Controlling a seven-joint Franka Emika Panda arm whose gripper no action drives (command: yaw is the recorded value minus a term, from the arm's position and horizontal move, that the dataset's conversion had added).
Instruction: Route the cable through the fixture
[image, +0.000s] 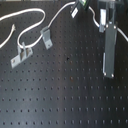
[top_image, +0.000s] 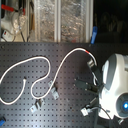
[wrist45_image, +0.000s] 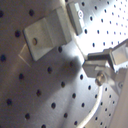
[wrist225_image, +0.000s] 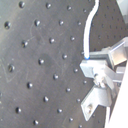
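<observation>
The white cable (top_image: 47, 62) loops over the black perforated board from the second exterior view's left up to its red band (top_image: 87, 50). It also shows in the first exterior view (image: 30, 22). My gripper (top_image: 89, 57) sits at the red-band end, at the top of the first exterior view (image: 78, 9). In both wrist views the cable (wrist225_image: 89, 30) (wrist45_image: 96, 107) runs straight into the fingers (wrist225_image: 95, 67) (wrist45_image: 97, 67), which look shut on it. A metal bracket fixture (wrist45_image: 45, 35) (wrist225_image: 92, 104) stands right beside the fingers. Two more bracket fixtures (image: 46, 36) (image: 22, 54) stand by the cable's middle.
A tall metal post (image: 109, 50) stands at the first exterior view's right. The white arm body (top_image: 115, 85) fills the second exterior view's lower right. Clear bins and clutter (top_image: 60, 20) line the far edge beyond the board.
</observation>
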